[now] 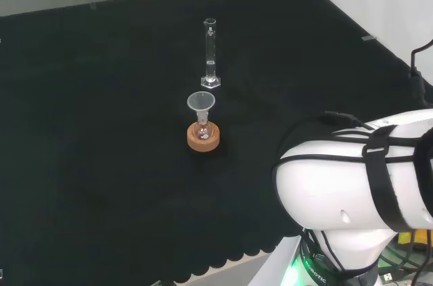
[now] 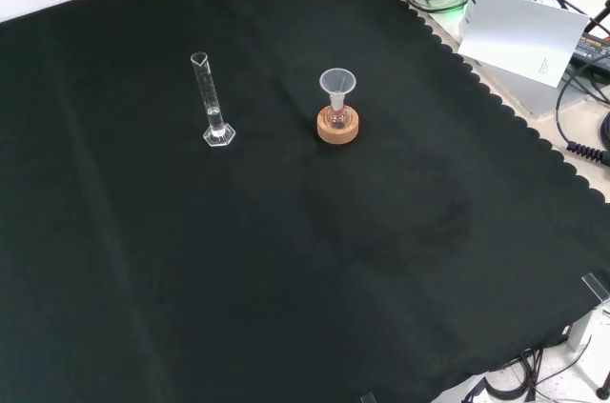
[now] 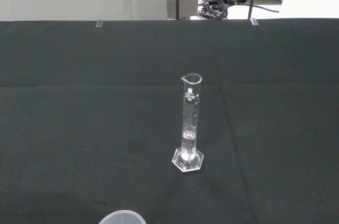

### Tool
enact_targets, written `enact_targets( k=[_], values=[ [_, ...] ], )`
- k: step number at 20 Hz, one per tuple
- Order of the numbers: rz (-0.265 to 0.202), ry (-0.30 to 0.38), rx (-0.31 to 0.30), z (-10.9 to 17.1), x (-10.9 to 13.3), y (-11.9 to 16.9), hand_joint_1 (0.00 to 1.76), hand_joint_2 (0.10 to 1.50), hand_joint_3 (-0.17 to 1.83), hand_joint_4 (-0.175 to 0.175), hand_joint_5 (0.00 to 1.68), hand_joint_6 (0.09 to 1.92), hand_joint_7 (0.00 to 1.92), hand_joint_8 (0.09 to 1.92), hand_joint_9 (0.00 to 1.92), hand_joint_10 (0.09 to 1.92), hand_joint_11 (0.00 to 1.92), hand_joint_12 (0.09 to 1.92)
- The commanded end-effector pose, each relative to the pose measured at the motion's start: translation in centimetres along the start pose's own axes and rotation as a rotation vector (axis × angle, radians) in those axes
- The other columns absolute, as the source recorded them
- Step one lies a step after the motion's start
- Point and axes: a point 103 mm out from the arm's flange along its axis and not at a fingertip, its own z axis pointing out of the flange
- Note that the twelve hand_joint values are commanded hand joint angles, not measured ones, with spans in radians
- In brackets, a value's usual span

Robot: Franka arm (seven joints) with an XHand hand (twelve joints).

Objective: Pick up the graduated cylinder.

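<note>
The graduated cylinder [image 1: 210,54] stands upright on the black cloth [image 1: 95,137], resting on its hexagonal clear foot; its pouring lip sits at the top rim. In the head view it stands behind the funnel assembly, a little to the right of it and apart from it; in the front view the graduated cylinder [image 2: 212,100] stands to the left of that assembly, well apart from the cloth's edges. In the wrist view the graduated cylinder [image 3: 190,123] shows white graduation lines along its tube and a small white marking block near the rim; the marking is too small to give here. A small amount of clear liquid appears to sit low in the tube; the level cannot be judged with certainty.

A clear funnel [image 1: 201,106] sits upright in the neck of a small flask [image 1: 203,131]; the flask rests in a cork ring [image 1: 203,138]. In the front view the funnel [image 2: 336,86] stands above the cork ring [image 2: 337,127]; in the wrist view the funnel's rim [image 3: 122,217] shows at the picture's edge.

The arm's white link [image 1: 358,178] carries black cables; the hand holds neither the cylinder nor the funnel assembly, but whether it is open or closed cannot be told. A white card [image 2: 522,35] with small unreadable print lies beyond the cloth's scalloped edge in the front view.
</note>
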Motion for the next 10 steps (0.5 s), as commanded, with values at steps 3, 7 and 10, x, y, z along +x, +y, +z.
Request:
enact_targets(
  k=[3, 7, 10],
  values=[
    [0.003, -0.01, -0.011, -0.15, -0.06, 0.05, 0.08, 1.37, -0.01, -0.017, 0.18, 0.09, 0.01, 0.36, 0.42, 0.09, 0.09, 1.36],
    [0.007, -0.017, -0.013, -0.1, 0.45, 0.02, 0.04, 1.39, 0.0, -0.015, 0.18, 0.09, 0.0, 0.35, 0.41, 0.09, 0.08, 1.36],
    [0.017, -0.011, -0.005, 0.14, 0.14, 0.2, 0.04, 1.39, 0.0, -0.015, 0.18, 0.09, 0.0, 0.35, 0.41, 0.09, 0.08, 1.36]
  ],
)
